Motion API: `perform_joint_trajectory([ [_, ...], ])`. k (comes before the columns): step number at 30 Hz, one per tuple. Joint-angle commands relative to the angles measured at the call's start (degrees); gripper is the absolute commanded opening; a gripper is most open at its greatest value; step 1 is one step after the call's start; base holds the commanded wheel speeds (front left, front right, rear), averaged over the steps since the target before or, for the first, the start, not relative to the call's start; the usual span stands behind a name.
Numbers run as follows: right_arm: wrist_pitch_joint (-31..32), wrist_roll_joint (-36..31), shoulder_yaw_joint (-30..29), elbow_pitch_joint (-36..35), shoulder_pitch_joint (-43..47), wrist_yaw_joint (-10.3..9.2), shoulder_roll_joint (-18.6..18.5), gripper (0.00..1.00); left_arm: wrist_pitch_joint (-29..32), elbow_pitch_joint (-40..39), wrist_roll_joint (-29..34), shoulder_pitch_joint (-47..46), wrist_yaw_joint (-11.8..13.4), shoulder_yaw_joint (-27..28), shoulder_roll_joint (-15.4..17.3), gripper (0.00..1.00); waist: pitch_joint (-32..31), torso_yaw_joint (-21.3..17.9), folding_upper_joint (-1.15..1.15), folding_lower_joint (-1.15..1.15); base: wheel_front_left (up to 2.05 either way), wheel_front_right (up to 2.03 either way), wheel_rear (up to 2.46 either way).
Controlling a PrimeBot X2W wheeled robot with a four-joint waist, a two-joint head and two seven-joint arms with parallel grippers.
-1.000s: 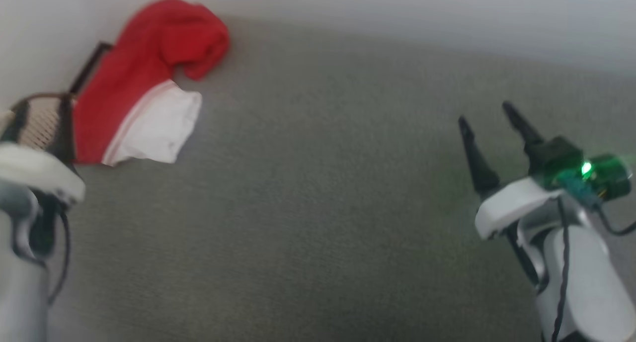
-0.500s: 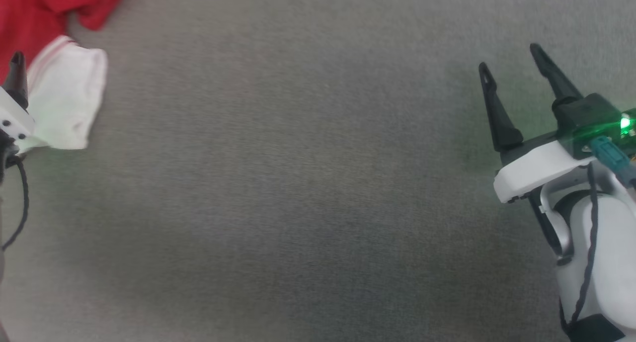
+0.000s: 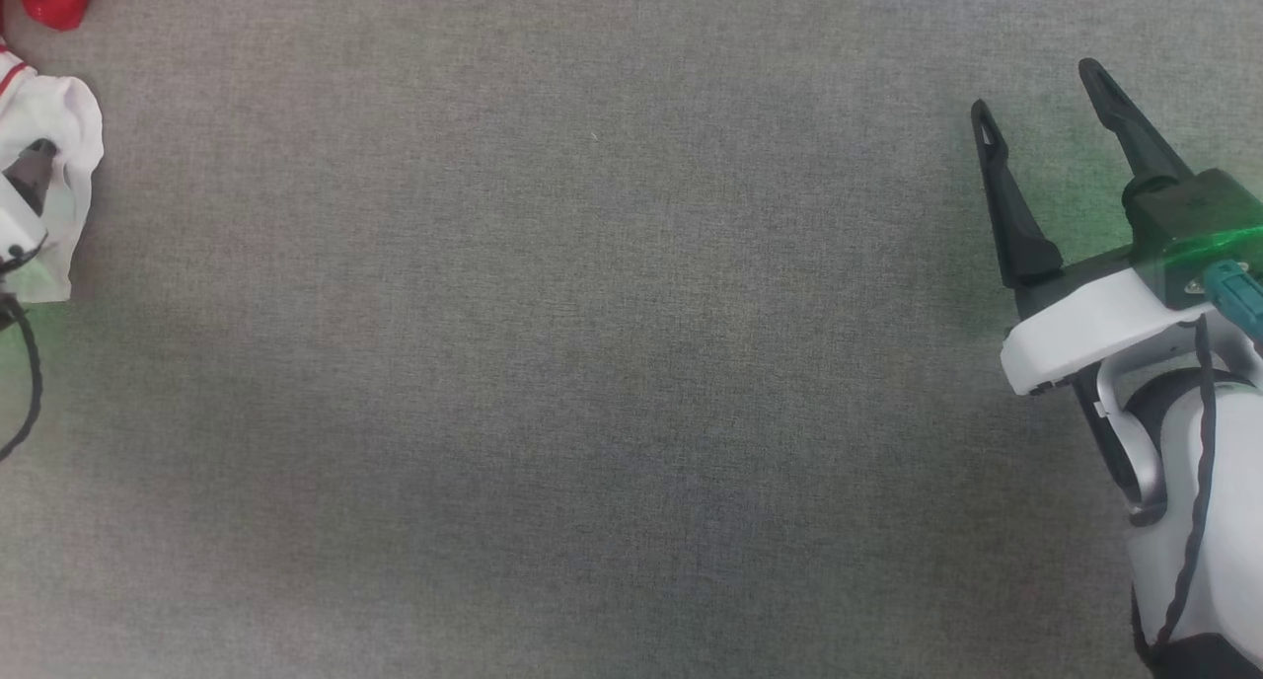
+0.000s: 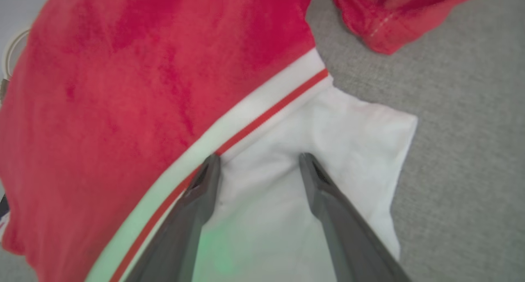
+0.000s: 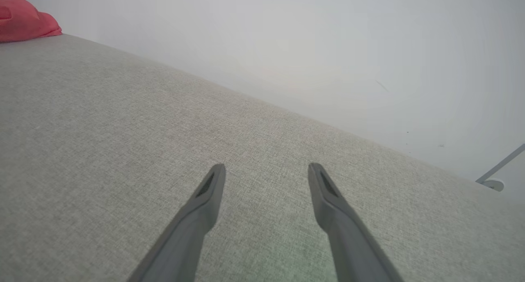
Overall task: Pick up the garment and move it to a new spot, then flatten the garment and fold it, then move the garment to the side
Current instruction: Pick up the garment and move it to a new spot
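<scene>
At the far left edge of the head view, the garment (image 3: 54,116) lies bunched on the grey bench (image 3: 592,363); most of the cloth runs out of that frame. In the left wrist view the left claw (image 4: 258,161) is poised over the garment's white end panel (image 4: 348,151), its two dark fingers spread wide. One tip lies at the red-and-white striped band (image 4: 270,110) and the other over plain white cloth. Whether the tips already press the fabric cannot be told. Nothing is pinched between them. The red body of the garment fills the upper left of that view, with a second red fold beyond the panel, near the bench's far side.

The right claw (image 3: 1038,95) hovers well apart from the garment, over bare bench at the right, fingers likewise spread wide and holding nothing. Its wrist view shows a red corner of the cloth far off, where the bench meets the pale wall (image 5: 328,48).

Step in hand, as judged: the first one, the reach to pick up the garment; the cloth is not yet gripped or lifted.

Next move, as judged: the left claw must sink into the panel and close on a fold thick enough not to slip. The lift must then carry the cloth toward the open middle of the bench.
</scene>
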Motion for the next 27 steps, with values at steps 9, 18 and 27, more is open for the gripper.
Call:
perform_joint_trajectory([
  [9,0.9,0.3,-0.2,-1.3,0.4,-0.04,-0.4,1.00,5.9,2.8,-2.4,2.3,-0.4,-1.4,-3.1,0.00,-0.1,0.3,0.00,0.00,0.00,0.00,0.00],
  [18,-0.8,0.5,-1.7,0.5,1.0,-0.04,0.5,1.00,-4.0,-0.9,-1.8,-1.7,-0.3,-2.7,2.0,0.00,-3.4,0.9,0.00,0.00,0.00,0.00,0.00],
  [27,-3.9,1.0,-2.7,4.3,2.5,-0.04,2.8,1.00,-13.6,-6.0,1.1,-5.5,-0.3,-7.0,6.7,0.00,-10.3,1.0,0.00,0.00,0.00,0.00,0.00],
])
